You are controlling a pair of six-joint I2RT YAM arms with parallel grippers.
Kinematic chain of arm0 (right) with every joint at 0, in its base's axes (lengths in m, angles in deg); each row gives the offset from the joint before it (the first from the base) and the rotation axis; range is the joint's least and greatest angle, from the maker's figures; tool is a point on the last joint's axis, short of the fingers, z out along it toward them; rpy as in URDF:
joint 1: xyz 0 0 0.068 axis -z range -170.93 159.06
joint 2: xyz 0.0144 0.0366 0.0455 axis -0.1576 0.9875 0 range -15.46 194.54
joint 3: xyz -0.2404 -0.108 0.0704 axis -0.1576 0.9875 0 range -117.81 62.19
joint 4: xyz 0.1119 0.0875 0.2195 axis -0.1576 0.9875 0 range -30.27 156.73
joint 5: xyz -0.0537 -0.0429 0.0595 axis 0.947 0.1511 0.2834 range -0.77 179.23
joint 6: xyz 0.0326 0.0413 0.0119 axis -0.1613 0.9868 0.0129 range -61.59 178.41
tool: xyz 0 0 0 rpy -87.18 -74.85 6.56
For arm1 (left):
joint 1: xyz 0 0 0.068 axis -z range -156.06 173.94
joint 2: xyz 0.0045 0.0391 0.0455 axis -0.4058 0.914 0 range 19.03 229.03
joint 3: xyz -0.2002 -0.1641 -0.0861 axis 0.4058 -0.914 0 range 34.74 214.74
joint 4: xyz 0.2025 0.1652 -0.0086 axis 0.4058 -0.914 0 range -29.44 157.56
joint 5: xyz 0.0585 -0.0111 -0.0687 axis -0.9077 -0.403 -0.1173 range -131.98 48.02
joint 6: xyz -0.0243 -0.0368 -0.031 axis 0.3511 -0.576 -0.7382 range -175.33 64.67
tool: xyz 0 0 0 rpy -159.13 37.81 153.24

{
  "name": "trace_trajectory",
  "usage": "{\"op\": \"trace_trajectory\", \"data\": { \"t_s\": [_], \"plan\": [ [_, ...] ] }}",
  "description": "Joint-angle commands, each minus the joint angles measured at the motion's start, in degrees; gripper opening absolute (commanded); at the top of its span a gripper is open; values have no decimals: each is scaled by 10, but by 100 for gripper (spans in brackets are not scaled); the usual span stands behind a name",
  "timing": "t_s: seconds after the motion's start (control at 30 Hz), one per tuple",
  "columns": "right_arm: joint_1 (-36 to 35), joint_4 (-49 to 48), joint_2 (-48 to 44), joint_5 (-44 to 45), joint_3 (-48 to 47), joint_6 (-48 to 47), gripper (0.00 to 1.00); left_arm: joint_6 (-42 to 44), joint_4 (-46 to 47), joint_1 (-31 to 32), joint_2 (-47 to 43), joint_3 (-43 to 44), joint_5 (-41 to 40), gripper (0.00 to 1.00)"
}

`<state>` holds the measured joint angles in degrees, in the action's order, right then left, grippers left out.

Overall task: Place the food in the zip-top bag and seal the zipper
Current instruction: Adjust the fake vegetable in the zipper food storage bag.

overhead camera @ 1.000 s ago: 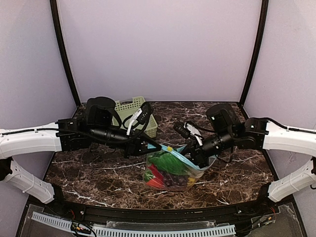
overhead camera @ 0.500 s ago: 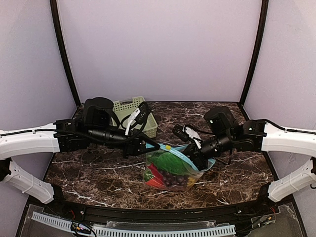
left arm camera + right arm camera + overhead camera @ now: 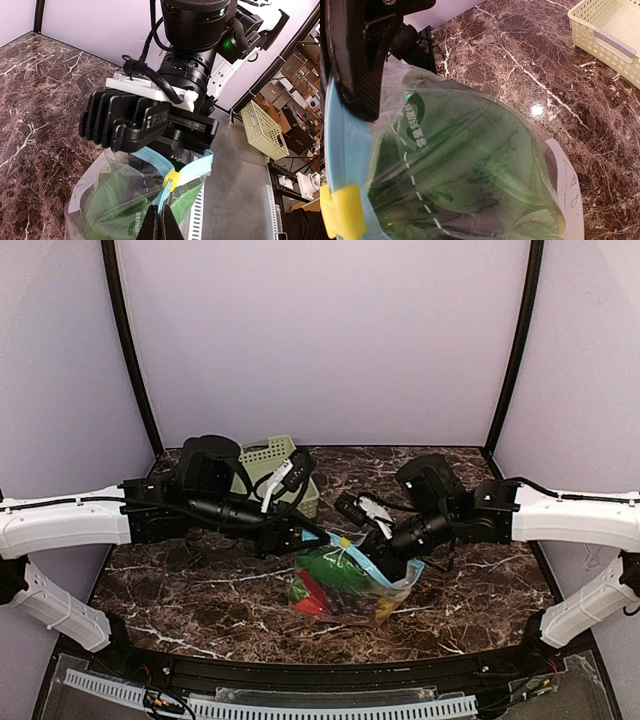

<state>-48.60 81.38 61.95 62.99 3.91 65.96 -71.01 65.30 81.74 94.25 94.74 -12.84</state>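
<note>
The clear zip-top bag (image 3: 345, 580) stands on the marble table between both arms. It holds the food: green bok choy (image 3: 335, 568), red chilli (image 3: 305, 600) and dark grapes (image 3: 348, 602). My left gripper (image 3: 318, 533) is shut on the light blue zipper (image 3: 192, 167) at the bag's left end; its tips (image 3: 160, 225) pinch the strip just below the yellow slider (image 3: 170, 180). My right gripper (image 3: 383, 552) clamps the strip on the slider's other side (image 3: 192, 142). In the right wrist view one of its own jaws shows at the top left, in front of the bag; bok choy (image 3: 470, 165) and the slider (image 3: 340, 212) show.
The pale green slotted basket (image 3: 275, 475) stands at the back left behind the left arm, and it shows at the top right of the right wrist view (image 3: 615, 40). Bare marble (image 3: 180, 590) lies left and right of the bag.
My right arm has moved left along the bag's mouth towards the left gripper. The left arm has shifted slightly right. The bag's top has bunched and leans more to the left.
</note>
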Motion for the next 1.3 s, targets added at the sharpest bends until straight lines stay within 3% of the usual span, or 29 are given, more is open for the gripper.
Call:
{"op": "trace_trajectory", "data": {
  "t_s": [0.0, 0.07, 0.33, 0.73, 0.97, 1.27],
  "plan": [
    [-3, -9, 15, 16, 9, 23, 1, -4, 37, 1, -15, 8, 16, 1],
    [-3, -11, 2, 20, 12, 32, 5, -7, 45, 1, -29, -10, 6, 1],
    [-3, -11, -105, 20, 38, 66, 40, -20, 56, 2, -60, -45, -10, 1],
    [-1, 93, -239, 72, 25, 76, 65, -20, 41, 1, -76, -48, -42, 1],
    [-1, 115, -217, 70, -43, 48, 69, -16, 30, 1, -78, -43, -35, 1],
    [-1, 142, -109, 130, -69, 77, 67, -21, 47, 1, -69, -44, 4, 1]
  ]
}}
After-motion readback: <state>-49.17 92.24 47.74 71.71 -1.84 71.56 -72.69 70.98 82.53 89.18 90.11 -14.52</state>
